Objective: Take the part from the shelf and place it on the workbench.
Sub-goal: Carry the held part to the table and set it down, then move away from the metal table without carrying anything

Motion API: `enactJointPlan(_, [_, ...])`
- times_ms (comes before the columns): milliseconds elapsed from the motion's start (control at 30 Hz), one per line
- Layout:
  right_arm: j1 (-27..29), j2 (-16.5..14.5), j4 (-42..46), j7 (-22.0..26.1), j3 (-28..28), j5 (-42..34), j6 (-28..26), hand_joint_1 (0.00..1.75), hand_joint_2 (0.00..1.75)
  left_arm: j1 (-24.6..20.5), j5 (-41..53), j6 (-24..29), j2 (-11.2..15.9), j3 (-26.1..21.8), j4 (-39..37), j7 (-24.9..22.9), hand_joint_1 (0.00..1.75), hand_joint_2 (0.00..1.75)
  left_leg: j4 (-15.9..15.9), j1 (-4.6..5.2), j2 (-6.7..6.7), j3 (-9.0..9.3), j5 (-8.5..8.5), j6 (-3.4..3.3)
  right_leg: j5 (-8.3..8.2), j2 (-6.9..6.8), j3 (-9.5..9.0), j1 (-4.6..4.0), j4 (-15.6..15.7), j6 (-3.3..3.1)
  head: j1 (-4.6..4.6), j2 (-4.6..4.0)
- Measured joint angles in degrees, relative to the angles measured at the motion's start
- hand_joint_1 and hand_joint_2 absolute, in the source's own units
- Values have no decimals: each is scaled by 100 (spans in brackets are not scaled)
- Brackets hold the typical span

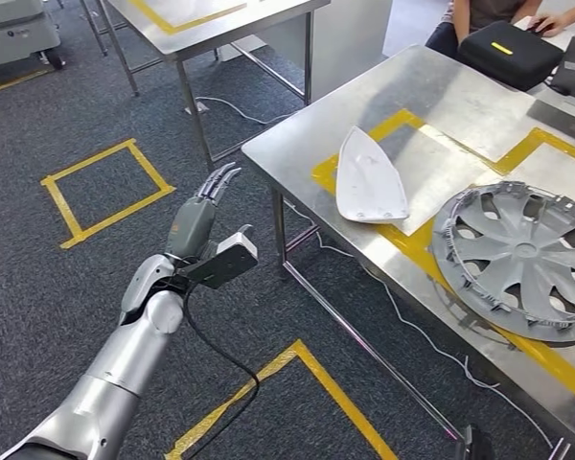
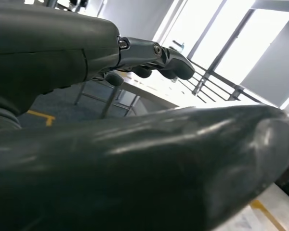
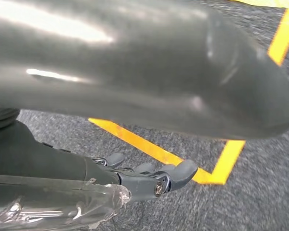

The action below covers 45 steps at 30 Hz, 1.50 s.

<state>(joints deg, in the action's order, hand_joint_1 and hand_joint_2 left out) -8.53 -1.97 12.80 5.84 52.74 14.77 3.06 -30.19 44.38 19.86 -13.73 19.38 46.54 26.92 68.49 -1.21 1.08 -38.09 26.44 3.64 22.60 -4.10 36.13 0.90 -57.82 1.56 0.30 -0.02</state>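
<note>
One silver left hand raised over grey carpet, fingers straight and apart, holding nothing | right hand above the carpet, fingers extended, grip hard to judge | white flat pointed part lies on steel workbench, beside a grey hubcap cut off at the edge

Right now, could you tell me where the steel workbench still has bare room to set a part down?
The workbench is bare along its near-left corner, left of the white part, and across the far strip between the white part and the black case. It is crowded at the right, where the wheel cover lies.
</note>
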Motion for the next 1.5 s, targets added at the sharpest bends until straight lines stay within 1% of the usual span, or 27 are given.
enactJointPlan(67, [-14, 28, 9, -9, -16, 28, 0, 0, 0, -5, -45, 29, 8, -46, 1, 13, 0, 0, -795, -7, 272, 627, 38, -7, -67, -125, 81, -9, -58, 75, 19, 1])
enactJointPlan(133, [-27, 44, 14, -13, -32, 66, -1, 0, 0, 20, -135, 66, 48, -138, -4, 42, 0, 0, -1169, 53, 335, 836, 110, -116, -149, -250, 120, 16, -81, 145, 46, 1])
enactJointPlan(200, [-21, 38, 12, -16, -42, 96, -2, 0, 0, 87, -284, 104, 160, -321, -41, 98, 0, 0, -1188, 99, 225, 747, 34, -258, -140, -223, 164, 82, -92, 214, 50, 0])
enactJointPlan(267, [20, 20, 5, -15, -59, 128, -3, 0, 0, 131, -490, 135, 264, -581, -142, 183, 0, 0, -1195, 107, 96, 622, -95, -371, 240, 77, 306, 102, -436, 241, 63, 0])
enactJointPlan(333, [48, 12, -1, -4, -80, 168, -18, 0, 0, 149, -725, 119, 344, -855, -320, 251, 0, 0, -1194, 126, -61, 463, -219, -428, 776, 341, 529, 58, -1190, 205, 82, 0])
enactJointPlan(400, [32, -4, -2, 0, -109, 199, -45, 0, 0, 194, -977, 118, 479, -1171, -586, 229, 0, 0, -1194, 155, -222, 308, -327, -440, 949, 402, 619, -7, -1749, 133, 85, 0])
enactJointPlan(433, [8, -27, -2, -14, -127, 208, -68, 0, 0, 224, -1116, 172, 570, -1359, -759, 122, 0, 0, -1194, 166, -300, 239, -371, -434, 861, 416, 537, -37, -1759, 87, 85, 0])
enactJointPlan(500, [-75, -113, -2, -65, -159, 207, -155, 0, 0, 304, -1406, 370, 795, -1777, -1157, -220, 0, 0, -1191, 173, -427, 132, -433, -415, 590, 537, 94, -73, -1221, -1, 83, 0])
enactJointPlan(567, [-178, -206, -3, -120, -177, 207, -255, 0, 0, 430, -1652, 501, 1053, -2214, -1571, -420, 0, 0, -1171, 187, -502, 63, -460, -375, 617, 823, -432, -59, -494, -43, 76, 0])
enactJointPlan(633, [-243, -261, -4, -178, -191, 224, -324, 0, 0, 565, -1769, 556, 1290, -2598, -1946, -523, 0, 0, -1142, 201, -579, 35, -451, -319, 806, 916, -643, -42, -176, -56, 65, 0])
enactJointPlan(700, [-264, -281, -4, -229, -209, 249, -359, 0, 0, 703, -1793, 622, 1462, -2871, -2236, -767, 0, 0, -1107, 202, -635, 30, -435, -268, 862, 752, -688, -31, -139, -101, 59, 0])
enactJointPlan(767, [-274, -281, -4, -253, -222, 259, -378, 0, 0, 868, -1759, 685, 1590, -3051, -2446, -1094, 0, 0, -837, 200, -489, -105, -321, -213, 868, 597, -802, -15, -102, -149, 28, 0])
enactJointPlan(867, [-271, -243, -4, -269, -221, 219, -412, 0, 0, 1202, -1618, 707, 1726, -3236, -2739, -1664, 0, 0, 250, 167, -217, -754, 63, -138, 961, 399, -969, -12, -78, -157, -11, 0])
enactJointPlan(900, [-259, -229, -4, -272, -219, 202, -415, 0, 0, 1333, -1575, 703, 1754, -3269, -2809, -1794, 0, 0, 504, 154, -191, -949, 70, -125, 1020, 335, -1037, -9, -75, -147, -14, 0])
enactJointPlan(933, [-249, -218, -4, -274, -217, 191, -414, 0, 0, 1449, -1542, 696, 1772, -3288, -2860, -1877, 0, 0, 565, 143, -178, -1054, -57, -118, 1087, 266, -1120, -5, -67, -133, -15, 0])
enactJointPlan(1000, [-249, -201, -4, -274, -213, 177, -407, 0, 0, 1616, -1464, 621, 1799, -3309, -2950, -2022, 0, 0, 165, 128, -86, -990, -683, -116, 1254, 109, -1348, 8, -12, -90, -14, 0])
enactJointPlan(1033, [-257, -183, -4, -271, -211, 174, -403, 0, 0, 1685, -1406, 543, 1803, -3316, -3000, -2109, 0, 0, -112, 152, 53, -867, -932, -113, 1343, 39, -1480, 0, 53, -54, -17, -1])
enactJointPlan(1067, [-264, -167, -6, -268, -210, 171, -395, 0, 0, 1759, -1329, 441, 1820, -3320, -3052, -2199, 0, 0, -383, 184, 189, -700, -1025, -142, 1426, -25, -1628, -17, 152, -7, -32, -1])
enactJointPlan(1133, [-270, -111, -10, -258, -208, 165, -380, 0, 0, 1907, -1148, 222, 1804, -3314, -3140, -2316, 0, 0, -723, 226, 320, -416, -765, -244, 1522, -132, -1927, -73, 387, 75, -48, -3])
enactJointPlan(1200, [-293, -80, -11, -250, -205, 160, -356, 0, 0, 2032, -951, 37, 1750, -3279, -3193, -2362, 0, 0, -871, 198, 174, -249, -519, -373, 1403, -150, -2022, -89, 330, 140, -34, -2])
enactJointPlan(1233, [-308, -78, -14, -244, -204, 158, -344, 0, 0, 2092, -850, -35, 1730, -3248, -3215, -2376, 0, 0, -896, 183, 87, -170, -446, -414, 1244, -61, -1857, -81, 10, 158, -20, -2])
enactJointPlan(1300, [-317, -78, -22, -234, -204, 156, -320, 0, 0, 2191, -688, -138, 1680, -3171, -3267, -2418, 0, 0, -971, 167, -69, 42, -283, -482, 1032, 205, -1087, -71, -1050, 171, 8, -2])
enactJointPlan(1333, [-293, -78, -28, -232, -204, 155, -316, 0, 0, 2224, -642, -160, 1657, -3139, -3291, -2434, 0, 0, -1003, 165, -158, 161, -198, -504, 1096, 311, -620, -72, -1531, 171, 23, -4])
enactJointPlan(1367, [-260, -78, -33, -234, -203, 156, -314, 0, 0, 2250, -619, -172, 1634, -3113, -3309, -2447, 0, 0, -1028, 164, -261, 291, -105, -523, 1301, 361, -191, -73, -1834, 173, 36, -1])
enactJointPlan(1433, [-206, -78, -42, -237, -199, 156, -316, 0, 0, 2301, -586, -193, 1599, -3079, -3328, -2455, 0, 0, -1052, 166, -485, 609, 117, -543, 1795, 395, 458, -74, -1948, 168, 64, 0])
enactJointPlan(1467, [-202, -78, -46, -236, -197, 156, -317, 0, 0, 2323, -563, -228, 1588, -3063, -3335, -2465, 0, 0, -1055, 168, -591, 799, 247, -544, 1879, 414, 669, -74, -1800, 162, 72, 1])
enactJointPlan(1500, [-209, -77, -48, -232, -196, 157, -316, 0, 0, 2341, -516, -300, 1574, -3036, -3342, -2487, 0, 0, -1058, 170, -684, 997, 387, -543, 1707, 459, 809, -72, -1540, 160, 80, -1])
